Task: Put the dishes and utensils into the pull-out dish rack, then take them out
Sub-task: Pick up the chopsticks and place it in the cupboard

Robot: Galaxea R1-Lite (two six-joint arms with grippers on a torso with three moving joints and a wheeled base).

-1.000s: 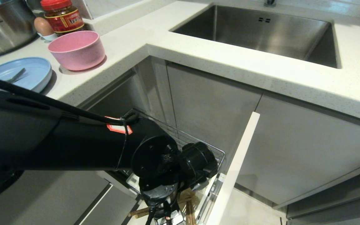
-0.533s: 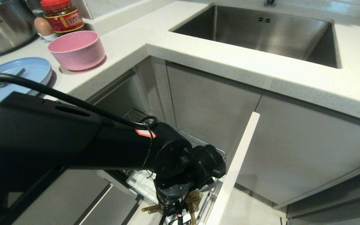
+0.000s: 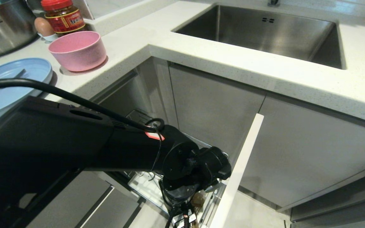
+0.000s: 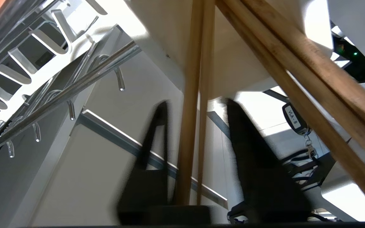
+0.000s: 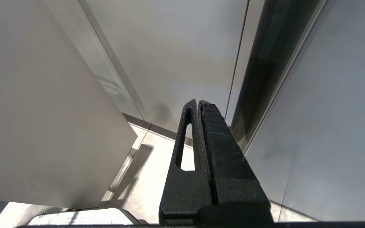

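chopsticks [image 4: 191, 126], light, stiff and slippery, stand between the left gripper's [image 4: 198, 109] parted, non-gripping fingers; best pinched mid-shaft.

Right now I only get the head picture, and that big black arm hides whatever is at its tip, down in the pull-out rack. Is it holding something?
Observer: It has no grip on anything. In the left wrist view the left fingers stand apart, and the wooden chopsticks run through the gap between them.
Visitor: And the other arm? I can't find it at all.
Observer: The right wrist view shows the right fingers pressed shut on nothing, beside the grey cabinet panels.
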